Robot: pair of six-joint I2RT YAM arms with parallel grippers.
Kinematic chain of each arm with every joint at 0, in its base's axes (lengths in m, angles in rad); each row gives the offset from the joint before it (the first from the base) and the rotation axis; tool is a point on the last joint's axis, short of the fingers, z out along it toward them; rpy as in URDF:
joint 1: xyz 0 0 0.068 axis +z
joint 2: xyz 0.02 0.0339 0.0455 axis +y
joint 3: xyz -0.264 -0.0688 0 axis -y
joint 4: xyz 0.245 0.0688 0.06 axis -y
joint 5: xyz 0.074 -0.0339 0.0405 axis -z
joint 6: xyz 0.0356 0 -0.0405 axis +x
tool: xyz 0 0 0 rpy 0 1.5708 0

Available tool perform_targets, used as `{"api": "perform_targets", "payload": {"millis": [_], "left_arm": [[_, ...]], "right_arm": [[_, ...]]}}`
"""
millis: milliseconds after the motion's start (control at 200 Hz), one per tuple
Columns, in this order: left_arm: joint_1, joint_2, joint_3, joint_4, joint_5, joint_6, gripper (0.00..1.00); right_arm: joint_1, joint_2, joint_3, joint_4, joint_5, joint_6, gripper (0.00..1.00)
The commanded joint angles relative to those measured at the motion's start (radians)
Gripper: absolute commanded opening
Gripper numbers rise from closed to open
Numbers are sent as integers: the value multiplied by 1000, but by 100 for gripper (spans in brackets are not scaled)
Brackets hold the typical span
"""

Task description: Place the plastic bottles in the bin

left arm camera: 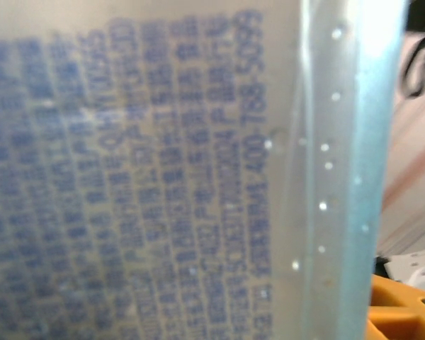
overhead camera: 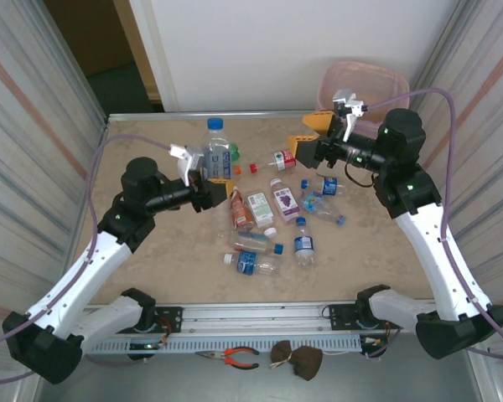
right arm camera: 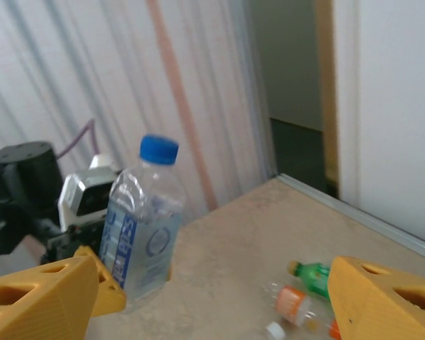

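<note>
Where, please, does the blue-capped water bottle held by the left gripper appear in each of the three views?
Top view: the water bottle stands upright, left of centre, at the end of the left arm.
Left wrist view: the water bottle is very close and blurred, its printed label across most of the picture.
Right wrist view: the water bottle is upright, left of centre.
Shared landmark: the green bottle, to its right in the top and right wrist views.

Clear glossy plastic bottle (overhead camera: 215,153), matt beige table (overhead camera: 176,268), translucent pink plastic bin (overhead camera: 365,79).
</note>
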Motion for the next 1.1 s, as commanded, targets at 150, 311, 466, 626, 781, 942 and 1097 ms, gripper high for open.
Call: {"api": "perform_targets", "payload": {"millis": [150, 311, 466, 626, 781, 942, 1097], "left_arm": [[-53, 62, 142, 222, 235, 9, 51], [-131, 111, 229, 215, 266, 77, 52], [-186, 154, 296, 205, 274, 120, 51], [-219, 183, 324, 206, 261, 145, 52], [-230, 202, 339, 200, 260, 151, 51], [-231, 201, 342, 193, 255, 157, 51], [-238, 205, 346, 193, 251, 161, 51]], "right_arm": [[102, 4, 75, 76, -133, 14, 90], [177, 25, 127, 61, -156, -3, 98], [221, 41, 175, 22, -141, -16, 99], [252, 58, 194, 8, -132, -16, 99], [270, 79, 218, -15, -117, -12, 98], [284, 95, 238, -41, -121, -19, 91], [292, 101, 245, -52, -109, -28, 85]]}}
